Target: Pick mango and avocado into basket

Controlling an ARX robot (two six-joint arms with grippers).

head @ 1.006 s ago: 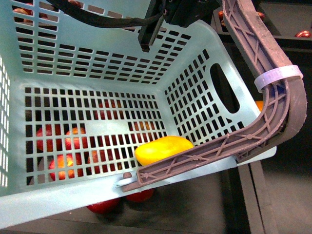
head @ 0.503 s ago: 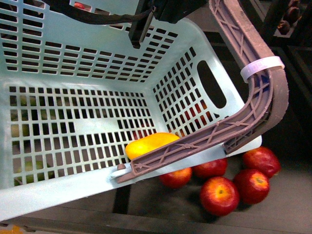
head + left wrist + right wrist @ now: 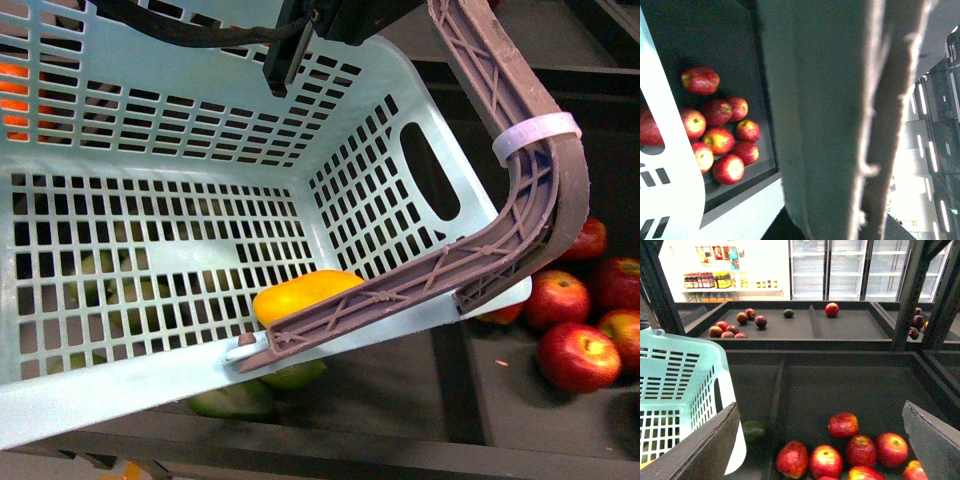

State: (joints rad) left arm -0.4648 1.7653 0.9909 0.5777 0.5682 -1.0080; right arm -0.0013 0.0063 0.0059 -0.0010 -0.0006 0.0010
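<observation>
- The light turquoise slotted plastic basket (image 3: pixel 200 250) has swung sideways over the dark display bins (image 3: pixel 850 385); the glossy red apples (image 3: pixel 578 355) that sat under its near edge half a second ago are now off to the right, and blurred pale green fruit (image 3: pixel 292 375) shows beneath it instead.
- The smooth yellow elongated mango (image 3: pixel 305 295) has kept its place on the basket floor, near the right corner, partly behind the brown-grey ribbed handle (image 3: pixel 520 150); half the job looks done.
- A dull dark green oval fruit (image 3: pixel 754 430) — likely the avocado — lies outside, just beside the basket wall.
- The right gripper (image 3: pixel 820 412) is spread wide and empty, above the apples — free to reach.
- The left gripper's state I cannot tell; the handle fills its view.
</observation>
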